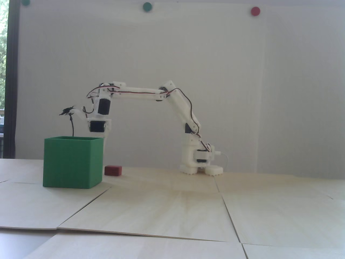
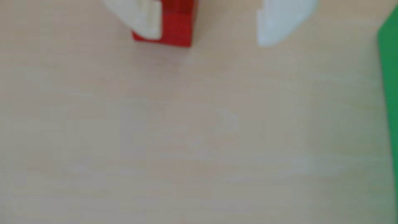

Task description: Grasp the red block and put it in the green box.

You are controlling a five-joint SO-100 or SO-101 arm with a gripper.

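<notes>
Red block [image 1: 113, 170] is the thing to be moved, and it lies on the pale wooden surface [image 1: 172, 205], just to the right of the green box in the fixed view and a little farther back, apart from the box wall.

That surface is the biggest thing in sight, made of light boards with thin seams running across it. Behind it stands a plain white wall with two green dots [image 1: 147, 6] and one red dot [image 1: 255, 11] near the top edge.

Next in size, the white arm [image 1: 178, 105] rises from its base at the right, bends at the elbow and reaches left, with its wrist hanging just behind the right rear corner of the green box [image 1: 72, 162]. The box sits at the left of the surface, open at the top, its inside hidden from the fixed view.

In the wrist view, which is blurred, the fingers [image 2: 207, 41] enter from the top edge and stand wide apart, holding nothing. The left finger overlaps the block [image 2: 176, 28] in that view, and most of the block shows in the gap beside it; whether they touch cannot be told. The box wall [image 2: 389, 86] fills the right edge there.
</notes>
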